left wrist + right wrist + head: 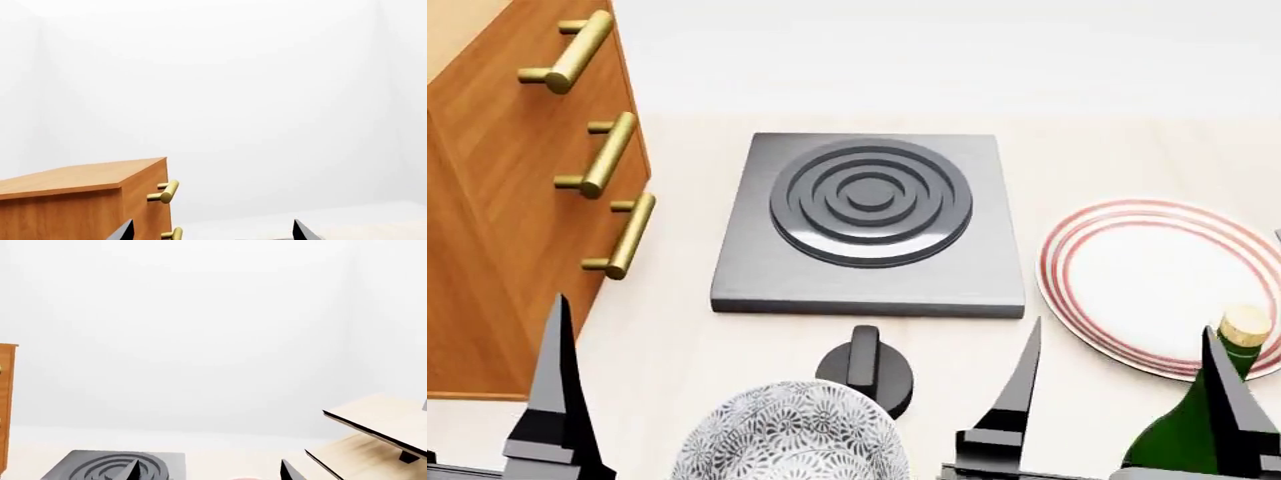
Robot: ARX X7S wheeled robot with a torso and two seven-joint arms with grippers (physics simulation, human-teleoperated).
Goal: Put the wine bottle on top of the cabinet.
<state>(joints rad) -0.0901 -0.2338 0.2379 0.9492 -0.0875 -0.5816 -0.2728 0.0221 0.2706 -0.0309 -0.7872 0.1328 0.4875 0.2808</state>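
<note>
**Bottle ungrasped, close to plate and right jaws**

The bottle (1194, 425) stands on the bench (1121, 150) at the head view's lower right, beside the plate (1148, 285) and well apart from the cabinet (507, 210). Both grippers, left (667, 400) and right (1121, 400), have their jaws spread and hold nothing. A careless right-arm approach could knock the tall bottle over onto the plate. Only the head view shows the bottle; the left wrist view best shows the cabinet's top, and the right wrist view a pale rack (373, 435).
</note>
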